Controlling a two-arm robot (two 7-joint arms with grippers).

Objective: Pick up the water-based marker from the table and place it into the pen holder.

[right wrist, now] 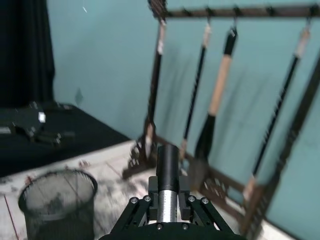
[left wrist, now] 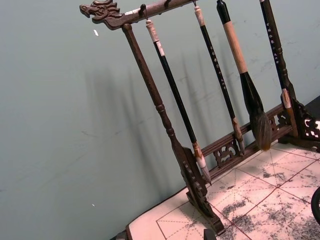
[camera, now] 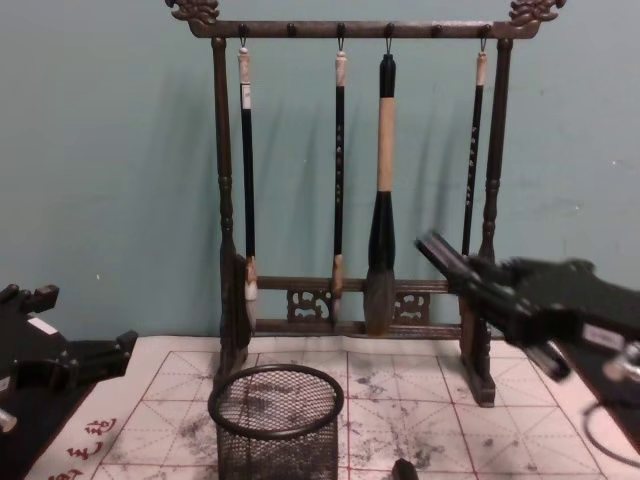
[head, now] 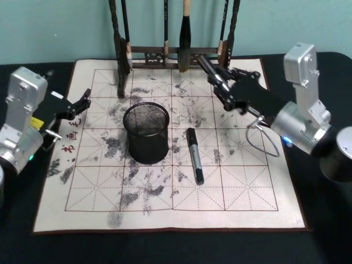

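marker (head: 194, 155) lies clear beside pen holder (head: 146, 144), right tool (head: 202, 60) near rack (head: 159, 55).

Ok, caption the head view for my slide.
Marker lies on the ink-stained mat beside the mesh pen holder; right gripper hovers by the brush rack, left gripper sits at the mat's edge.

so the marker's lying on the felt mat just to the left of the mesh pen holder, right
Not quite. The head view shows the marker lying on the felt mat just to the right of the mesh pen holder, not to its left.
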